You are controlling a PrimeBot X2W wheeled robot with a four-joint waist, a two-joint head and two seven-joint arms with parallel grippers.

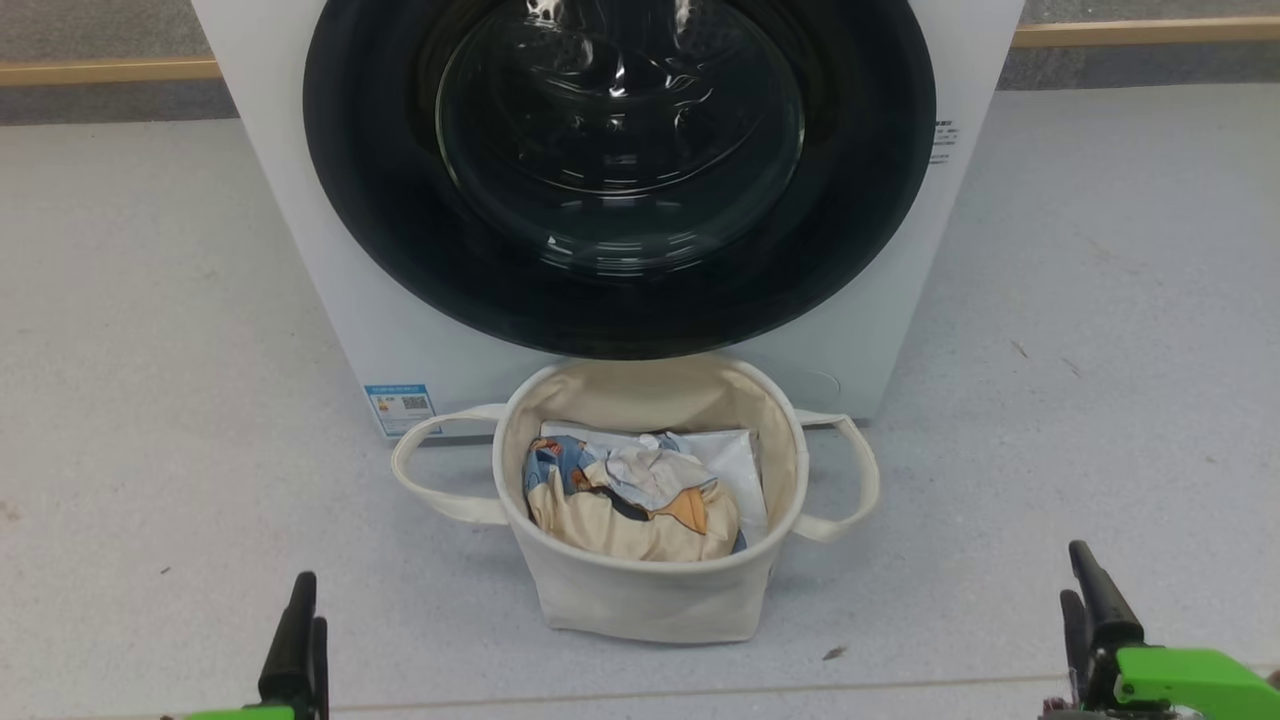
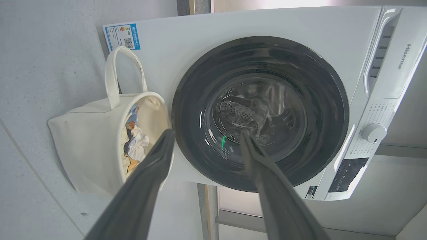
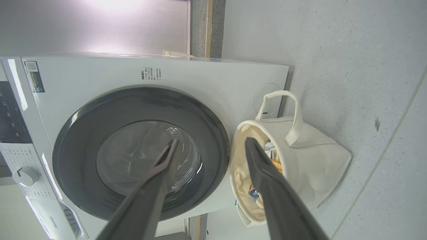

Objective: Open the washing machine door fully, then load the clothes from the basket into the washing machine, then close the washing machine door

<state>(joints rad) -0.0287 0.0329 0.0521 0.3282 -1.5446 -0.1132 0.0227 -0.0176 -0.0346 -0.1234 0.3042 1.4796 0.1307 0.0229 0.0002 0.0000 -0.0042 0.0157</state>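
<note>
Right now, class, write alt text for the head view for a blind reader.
A round cream canvas basket holding small printed clothes stands before a big white washing machine, its round glossy black door shut.

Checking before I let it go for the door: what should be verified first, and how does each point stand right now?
1. Door shut flat on the washing machine, ready to be opened: ok.
2. Left gripper open, nothing held: ok.
3. Right gripper open, nothing held: ok.
4. Clothes lie inside the basket: ok.
5. Basket clear of the door's swing: it stands close in front of the machine, below the door's lower edge: cannot tell.
6. Side on which the door opens: cannot tell.
</note>
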